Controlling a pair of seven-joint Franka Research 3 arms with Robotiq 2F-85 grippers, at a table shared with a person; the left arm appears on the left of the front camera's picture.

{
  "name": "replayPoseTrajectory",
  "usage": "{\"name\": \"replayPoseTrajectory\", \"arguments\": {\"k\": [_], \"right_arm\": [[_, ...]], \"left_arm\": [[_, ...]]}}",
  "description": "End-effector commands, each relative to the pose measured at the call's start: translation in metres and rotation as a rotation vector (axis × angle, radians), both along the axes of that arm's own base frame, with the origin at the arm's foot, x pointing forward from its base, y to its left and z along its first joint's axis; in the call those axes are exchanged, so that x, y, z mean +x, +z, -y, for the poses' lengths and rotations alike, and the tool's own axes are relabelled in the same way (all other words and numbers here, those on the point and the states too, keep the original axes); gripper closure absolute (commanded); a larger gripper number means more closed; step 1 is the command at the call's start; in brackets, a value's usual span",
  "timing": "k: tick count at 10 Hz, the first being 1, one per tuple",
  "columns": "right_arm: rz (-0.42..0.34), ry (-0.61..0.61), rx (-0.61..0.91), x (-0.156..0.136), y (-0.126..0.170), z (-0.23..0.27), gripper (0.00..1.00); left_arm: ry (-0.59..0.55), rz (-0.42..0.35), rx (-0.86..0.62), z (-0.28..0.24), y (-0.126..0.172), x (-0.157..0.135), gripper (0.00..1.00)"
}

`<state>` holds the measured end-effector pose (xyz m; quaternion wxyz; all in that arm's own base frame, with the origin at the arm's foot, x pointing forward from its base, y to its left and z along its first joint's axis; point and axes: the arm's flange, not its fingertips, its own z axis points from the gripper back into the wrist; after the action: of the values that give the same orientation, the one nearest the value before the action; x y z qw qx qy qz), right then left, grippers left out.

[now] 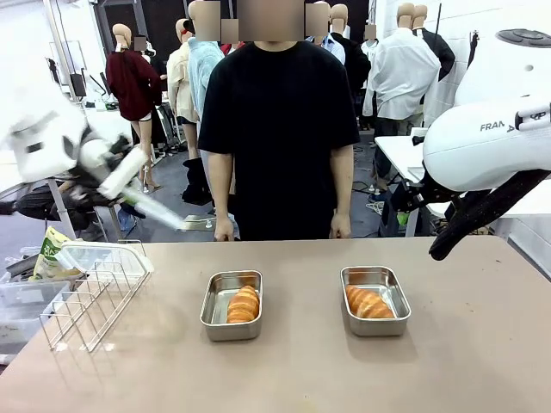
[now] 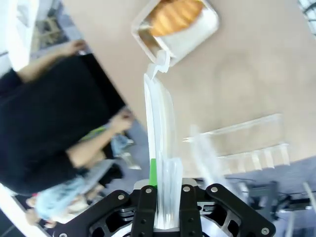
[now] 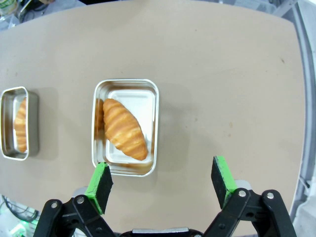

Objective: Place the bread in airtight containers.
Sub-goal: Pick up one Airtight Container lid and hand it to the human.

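Note:
Two steel tins stand open on the table, the left tin (image 1: 213,320) and the right tin (image 1: 394,301), each holding one golden bread roll (image 1: 244,305) (image 1: 368,302). My left gripper (image 1: 127,194) hangs blurred above the table's left end, shut on a clear white-rimmed lid (image 1: 164,213). In the left wrist view the lid (image 2: 159,128) runs edge-on from my gripper (image 2: 165,197) toward a tin (image 2: 197,34) with bread (image 2: 173,12). My right gripper (image 3: 162,180) is open above the near rim of a tin (image 3: 150,103) with its roll (image 3: 124,129); the other tin (image 3: 32,123) lies to the left.
A white wire rack (image 1: 90,297) stands at the table's left edge, seen blurred as the rack (image 2: 247,143) in the left wrist view. A person in black stands at the far edge with both arms hanging down. Bare tabletop (image 1: 482,344) lies to the right.

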<state>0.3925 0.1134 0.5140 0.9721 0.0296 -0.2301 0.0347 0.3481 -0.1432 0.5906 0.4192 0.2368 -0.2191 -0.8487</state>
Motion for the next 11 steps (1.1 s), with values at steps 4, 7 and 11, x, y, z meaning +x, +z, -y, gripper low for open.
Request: {"name": "replayPoseTrajectory", "arguments": {"k": [4, 7, 11], "right_arm": [[-0.005, 0.001, 0.009, 0.000, -0.001, 0.001, 0.00], [-0.005, 0.001, 0.009, 0.000, -0.001, 0.001, 0.00], [-0.005, 0.001, 0.009, 0.000, -0.001, 0.001, 0.00]], "left_arm": [[-0.126, 0.152, -0.177, 0.074, 0.020, 0.087, 1.00], [-0.154, 0.165, -0.228, 0.107, -0.004, 0.139, 1.00], [-0.146, 0.154, -0.241, 0.101, -0.008, 0.148, 1.00]]}}
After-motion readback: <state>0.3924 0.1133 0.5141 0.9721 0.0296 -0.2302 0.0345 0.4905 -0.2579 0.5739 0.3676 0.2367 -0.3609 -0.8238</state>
